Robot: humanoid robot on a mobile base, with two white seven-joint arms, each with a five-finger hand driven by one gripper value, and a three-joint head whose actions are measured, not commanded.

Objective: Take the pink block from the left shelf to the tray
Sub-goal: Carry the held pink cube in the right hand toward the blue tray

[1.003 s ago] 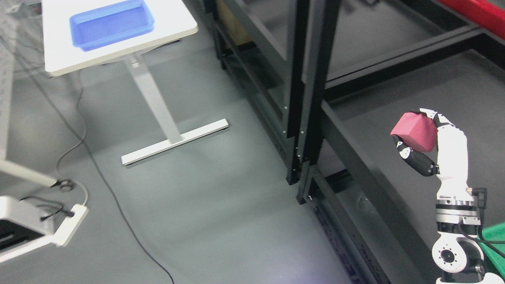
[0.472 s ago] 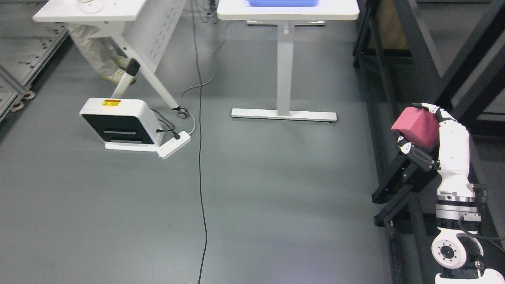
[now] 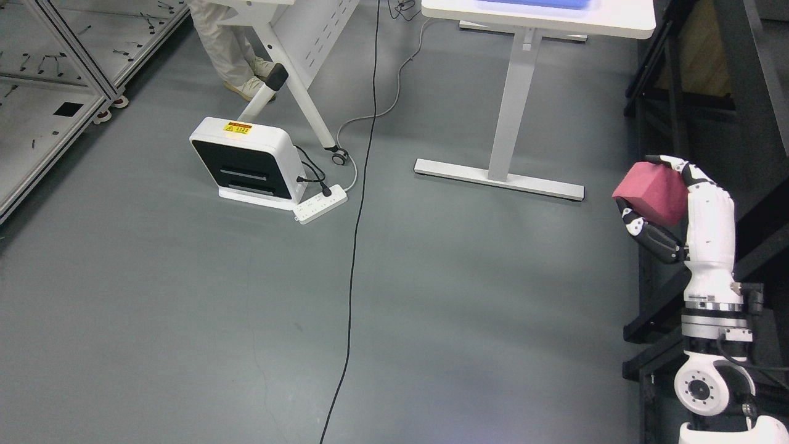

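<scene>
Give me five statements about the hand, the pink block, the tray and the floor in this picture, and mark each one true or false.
1. The right hand holds the pink block in its fingers. True.
2. The pink block lies inside the blue tray. False: it is up in the hand, far from the tray, which only shows as a strip on the white table at the top edge.
3. A black cable runs across the grey floor. True.
4. The left hand is reaching for the block. False: no left hand is in view.
5. The power strip sits on the white table. False: it lies on the floor beside a white box.
</scene>
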